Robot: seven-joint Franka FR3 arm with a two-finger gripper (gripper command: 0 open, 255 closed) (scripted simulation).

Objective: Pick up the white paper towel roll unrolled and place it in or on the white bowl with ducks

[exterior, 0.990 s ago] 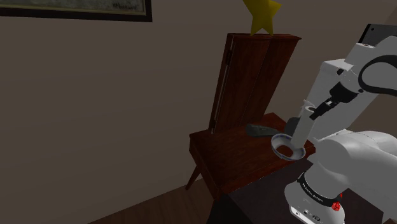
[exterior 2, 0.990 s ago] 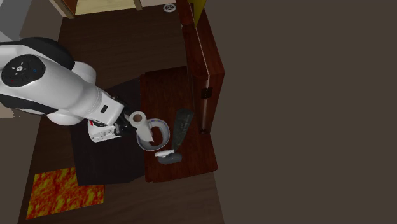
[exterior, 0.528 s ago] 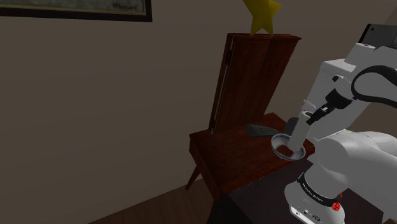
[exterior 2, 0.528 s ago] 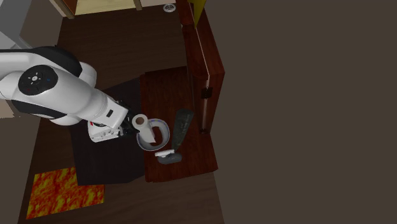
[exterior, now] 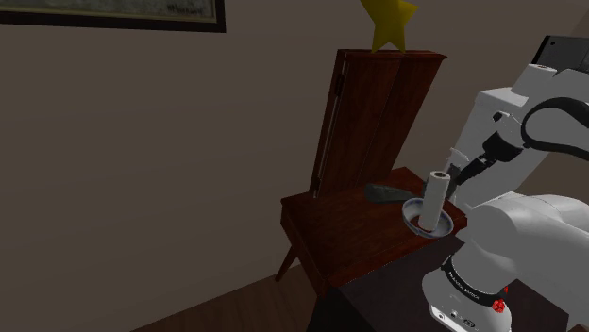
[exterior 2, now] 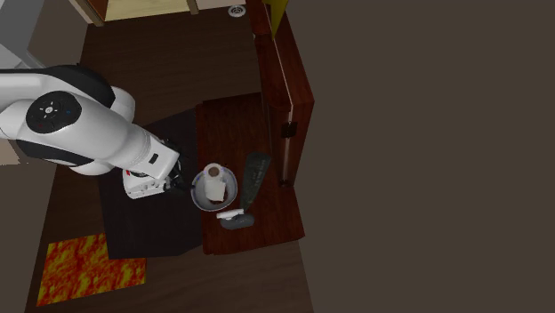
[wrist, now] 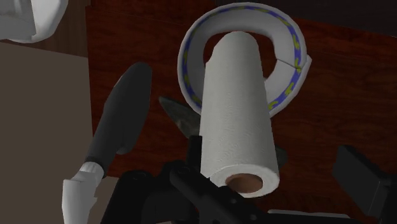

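Paper towel roll [exterior: 436,198] stands in the white bowl, gripper open beside it

Upright and white, the paper towel roll [exterior 2: 213,182] stands with its lower end inside the white bowl [exterior: 410,213], near the edge of the reddish-brown wooden table [exterior: 330,226] closest to the robot's stand. In the wrist view the roll [wrist: 235,108] points its cardboard core at the camera, and behind it the bowl [wrist: 289,38] shows a blue and yellow patterned band around its rim.

The black gripper [exterior: 462,174] hovers just beside the top of the roll, on the stand's side. Its fingers [wrist: 362,181] are spread wide. The one marked stands well clear of the roll; the other is close by the roll's near end, and whether it touches cannot be told. Nothing is clasped between them.

A long black object with a pale end [exterior 2: 255,176] lies on the table just beside the bowl [exterior 2: 229,180], on the side away from the arm. At the table's far edge rises a tall wooden panel [exterior: 373,113], and a yellow star [exterior: 389,24] shows above it. An orange patterned mat [exterior 2: 89,267] lies on the floor.
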